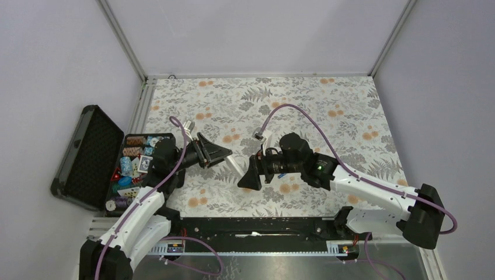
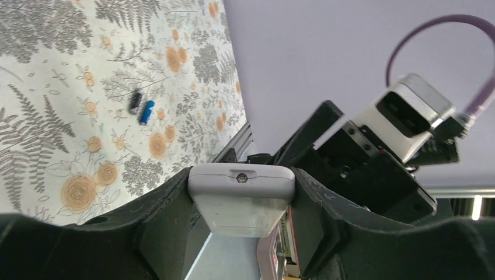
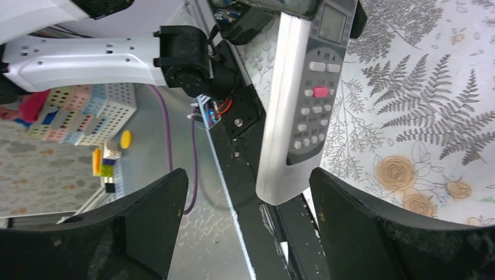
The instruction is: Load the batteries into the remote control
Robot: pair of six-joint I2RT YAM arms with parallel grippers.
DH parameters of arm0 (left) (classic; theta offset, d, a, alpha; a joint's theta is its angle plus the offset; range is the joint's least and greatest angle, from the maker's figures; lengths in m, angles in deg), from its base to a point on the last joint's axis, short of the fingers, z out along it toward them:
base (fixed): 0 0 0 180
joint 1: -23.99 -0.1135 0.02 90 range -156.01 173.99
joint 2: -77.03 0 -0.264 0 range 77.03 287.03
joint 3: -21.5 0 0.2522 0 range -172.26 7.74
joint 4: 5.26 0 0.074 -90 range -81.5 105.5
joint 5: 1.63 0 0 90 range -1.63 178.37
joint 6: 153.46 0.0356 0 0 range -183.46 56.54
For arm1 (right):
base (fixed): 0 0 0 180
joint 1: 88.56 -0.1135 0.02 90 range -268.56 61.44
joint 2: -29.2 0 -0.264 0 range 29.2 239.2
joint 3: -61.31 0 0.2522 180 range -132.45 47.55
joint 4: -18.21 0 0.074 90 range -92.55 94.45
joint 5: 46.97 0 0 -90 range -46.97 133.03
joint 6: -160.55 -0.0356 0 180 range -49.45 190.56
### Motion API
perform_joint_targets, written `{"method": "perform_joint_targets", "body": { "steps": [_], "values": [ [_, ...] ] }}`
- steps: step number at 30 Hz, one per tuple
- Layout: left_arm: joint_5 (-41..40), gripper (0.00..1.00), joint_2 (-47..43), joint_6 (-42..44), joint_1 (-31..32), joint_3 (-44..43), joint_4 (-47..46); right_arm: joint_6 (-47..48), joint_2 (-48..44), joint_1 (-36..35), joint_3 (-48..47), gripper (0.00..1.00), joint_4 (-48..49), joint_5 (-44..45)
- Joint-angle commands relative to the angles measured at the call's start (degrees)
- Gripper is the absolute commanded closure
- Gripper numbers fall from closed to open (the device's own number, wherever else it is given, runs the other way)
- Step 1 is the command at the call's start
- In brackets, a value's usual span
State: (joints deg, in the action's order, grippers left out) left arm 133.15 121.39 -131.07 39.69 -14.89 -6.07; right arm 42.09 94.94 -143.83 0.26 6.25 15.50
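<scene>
My left gripper (image 1: 217,153) is shut on the white remote control (image 1: 232,160) and holds it above the floral mat. In the left wrist view the jaws (image 2: 241,175) clamp its sides, with its end and plain back (image 2: 242,204) showing. The right wrist view shows its face (image 3: 306,99) with grey screen and buttons. My right gripper (image 1: 250,175) is open and empty, facing the remote's free end, which sits near its right finger (image 3: 362,221) in the right wrist view (image 3: 248,186), not touching. Two batteries, one dark (image 2: 135,100) and one blue (image 2: 146,112), lie side by side on the mat.
An open black case (image 1: 87,154) with poker chips and cards (image 1: 133,163) stands at the left edge. A black rail (image 1: 257,224) runs along the near table edge. Pale lavender walls enclose the mat (image 1: 327,111).
</scene>
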Motion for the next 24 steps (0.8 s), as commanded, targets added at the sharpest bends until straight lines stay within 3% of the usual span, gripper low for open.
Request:
{"method": "perform_joint_targets", "body": {
  "steps": [1,11,24],
  "values": [
    [-3.79,1.00,-1.53,3.55,-0.32,-3.82,7.01,5.90,1.28,-2.80,-4.82,0.18,-6.22,11.09],
    [-5.14,1.00,-1.47,4.84,-0.41,-5.23,11.96,9.74,7.48,-8.08,-10.40,0.30,-11.96,24.15],
    [-5.42,1.00,-0.80,4.65,-0.55,-5.23,12.86,11.13,12.06,-10.76,-13.46,0.60,-14.55,28.85]
  ]
}}
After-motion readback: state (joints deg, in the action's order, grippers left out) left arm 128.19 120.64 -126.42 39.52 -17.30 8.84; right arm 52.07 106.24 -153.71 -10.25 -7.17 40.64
